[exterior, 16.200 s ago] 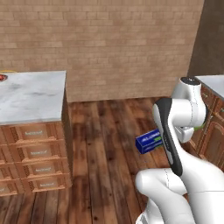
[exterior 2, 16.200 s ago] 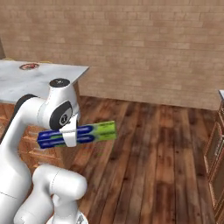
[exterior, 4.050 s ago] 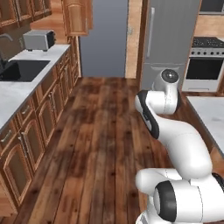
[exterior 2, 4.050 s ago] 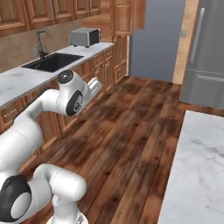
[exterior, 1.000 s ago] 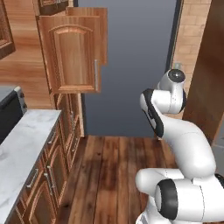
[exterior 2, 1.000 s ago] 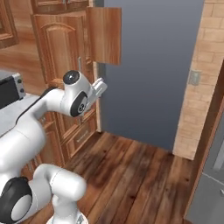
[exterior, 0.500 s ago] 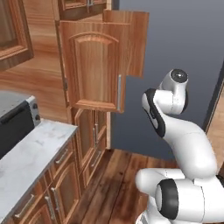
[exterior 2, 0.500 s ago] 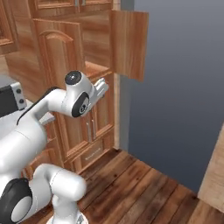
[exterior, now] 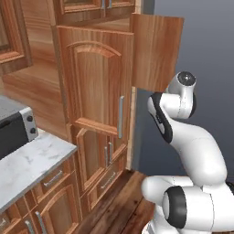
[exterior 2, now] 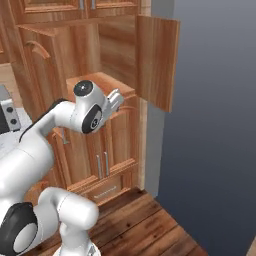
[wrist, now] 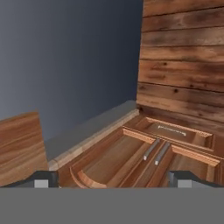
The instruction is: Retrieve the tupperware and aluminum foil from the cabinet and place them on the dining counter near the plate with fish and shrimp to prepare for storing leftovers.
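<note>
**Spotter:** What do you have closest to you?

**Operator:** My fingers sit spread wide at the bottom of the hand view, tips far apart, nothing between them. In the right base view I see the hand raised at the front of the arm, in front of the woodwork.

**Spotter:** And just past the hand?

**Operator:** The hand view looks onto the lower doors, a pair with two slim grey bar handles side by side, a drawer front beside them and wooden floor planks beyond.

**Spotter:** Where is the cabinet?

**Operator:** The cabinet stands ahead of the arm, above those lower doors. Its arched-panel door and a second door both hang open. I can see a bare wooden shelf inside from the right base view.

**Spotter:** Anything off to the side?

**Operator:** On my left a marble counter carries a silver appliance at the frame edge. Furthest away, a plain grey-blue wall fills the right.
</note>
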Controlling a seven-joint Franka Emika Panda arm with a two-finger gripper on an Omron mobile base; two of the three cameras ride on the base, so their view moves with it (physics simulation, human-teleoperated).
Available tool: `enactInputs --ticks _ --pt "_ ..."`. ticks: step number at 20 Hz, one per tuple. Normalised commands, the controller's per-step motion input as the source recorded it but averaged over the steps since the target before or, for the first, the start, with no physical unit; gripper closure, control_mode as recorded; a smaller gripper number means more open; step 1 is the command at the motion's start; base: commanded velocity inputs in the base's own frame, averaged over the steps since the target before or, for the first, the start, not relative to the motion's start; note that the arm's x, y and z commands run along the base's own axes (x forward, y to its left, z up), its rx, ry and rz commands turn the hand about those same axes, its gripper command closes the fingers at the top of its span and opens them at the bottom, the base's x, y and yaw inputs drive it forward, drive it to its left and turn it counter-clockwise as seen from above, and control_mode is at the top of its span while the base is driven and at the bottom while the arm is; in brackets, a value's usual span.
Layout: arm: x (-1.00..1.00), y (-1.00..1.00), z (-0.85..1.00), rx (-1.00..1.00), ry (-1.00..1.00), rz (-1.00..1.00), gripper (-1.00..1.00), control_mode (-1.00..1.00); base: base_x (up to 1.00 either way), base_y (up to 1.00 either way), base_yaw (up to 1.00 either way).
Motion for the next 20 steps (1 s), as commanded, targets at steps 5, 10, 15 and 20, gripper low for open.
enactInputs --ticks 5,10,15,20 --pt "0.0 0.0 0.0 0.0 0.0 0.0 -1.0 1.0 0.39 -0.55 0.47" --pt "0.0 0.0 0.0 0.0 0.0 0.0 -1.0 1.0 0.45 -0.51 0.52" --pt "0.0 0.0 0.0 0.0 0.0 0.0 -1.0 1.0 0.25 -0.68 0.57" --pt "0.0 0.0 0.0 0.0 0.0 0.0 -1.0 1.0 0.31 -0.67 0.58"
